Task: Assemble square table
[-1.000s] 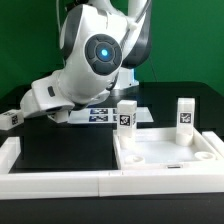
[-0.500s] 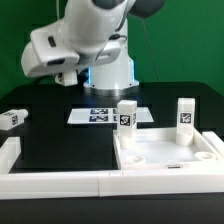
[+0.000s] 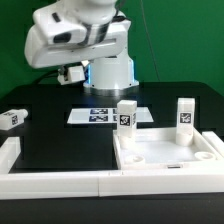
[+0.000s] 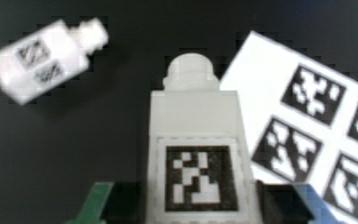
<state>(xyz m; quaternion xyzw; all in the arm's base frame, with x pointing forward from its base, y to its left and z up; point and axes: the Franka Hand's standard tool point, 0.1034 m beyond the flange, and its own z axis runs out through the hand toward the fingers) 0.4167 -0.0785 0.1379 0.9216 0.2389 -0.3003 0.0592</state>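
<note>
Pinches a white table leg (image 4: 194, 120) tight in the gripper (image 4: 204, 202) — up high, upper left of the exterior view. Looks light, hard, maybe slippery — best squeezed on flat sides.

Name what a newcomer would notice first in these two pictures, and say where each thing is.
The raised arm's tool grips a tagged white leg above the black table. Two upright legs stand at the far corners of the square slab, at the exterior view's right. A loose leg lies at its far left.
</note>
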